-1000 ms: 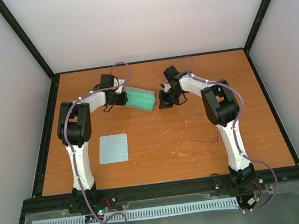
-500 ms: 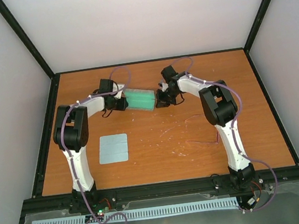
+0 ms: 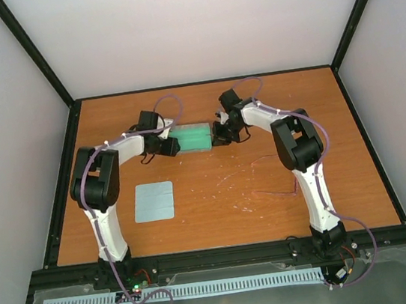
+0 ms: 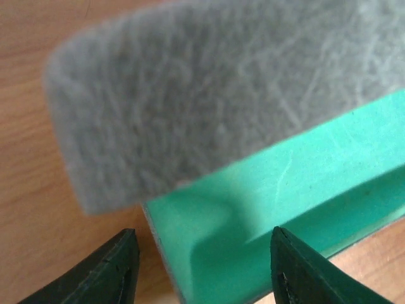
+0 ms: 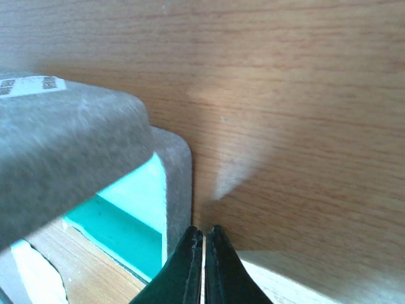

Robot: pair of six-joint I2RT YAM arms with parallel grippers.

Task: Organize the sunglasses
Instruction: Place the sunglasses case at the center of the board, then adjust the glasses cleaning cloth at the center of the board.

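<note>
The grey case lies open at the back middle of the table, its green inside facing up. My left gripper is open at the case's left end. In the left wrist view the gripper has its jaws wide apart on either side of the green tray's corner, under the grey lid. My right gripper is shut and empty at the case's right end. In the right wrist view its tips meet against the case's grey rim. The thin pink sunglasses lie on the table by the right arm.
A flat pale blue-grey cloth lies on the wood at the front left. Black frame rails border the table, with white walls behind and at the sides. The right arm's upright link stands beside the sunglasses.
The case has turned from slanted to nearly level. The left gripper has moved a little toward the table's front at its left end. The right gripper has hardly moved at its right end.
</note>
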